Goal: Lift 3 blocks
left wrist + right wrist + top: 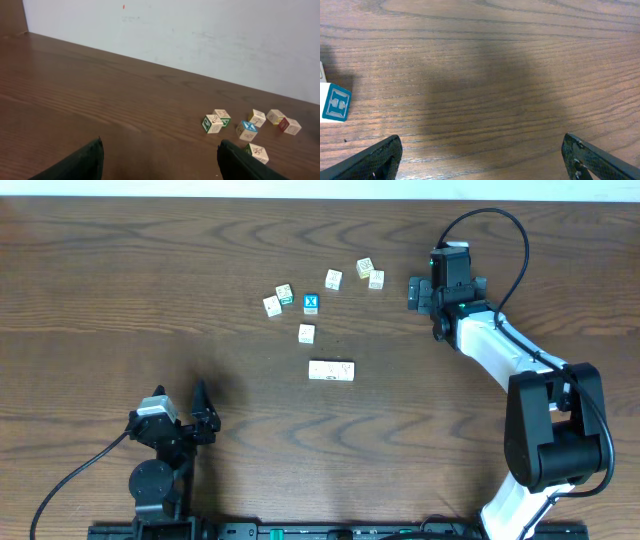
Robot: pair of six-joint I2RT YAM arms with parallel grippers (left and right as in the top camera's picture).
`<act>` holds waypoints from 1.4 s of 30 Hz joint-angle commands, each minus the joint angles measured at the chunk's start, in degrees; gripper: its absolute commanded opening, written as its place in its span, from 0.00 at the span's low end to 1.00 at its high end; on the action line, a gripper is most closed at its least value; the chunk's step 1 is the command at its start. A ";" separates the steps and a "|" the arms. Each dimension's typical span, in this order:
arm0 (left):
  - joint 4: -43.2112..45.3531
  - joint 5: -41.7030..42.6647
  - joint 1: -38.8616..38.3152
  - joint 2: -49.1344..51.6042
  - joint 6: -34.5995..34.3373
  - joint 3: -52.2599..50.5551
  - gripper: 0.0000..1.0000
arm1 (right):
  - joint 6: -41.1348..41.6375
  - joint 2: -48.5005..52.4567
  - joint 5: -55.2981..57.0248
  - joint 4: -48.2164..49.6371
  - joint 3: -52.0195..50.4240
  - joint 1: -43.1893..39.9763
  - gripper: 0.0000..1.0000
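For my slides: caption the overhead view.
Left claw and right claw open, empty; three cream blocks in a row near scattered cubes.

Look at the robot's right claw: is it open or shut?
Open. The right gripper shows its two dark fingers far apart in the wrist view, with only bare table between them.
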 commanded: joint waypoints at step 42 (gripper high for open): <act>-2.62 -0.44 0.28 -0.28 -1.33 -0.48 0.73 | 0.02 -77.90 -17.31 -16.59 -6.80 -12.61 0.99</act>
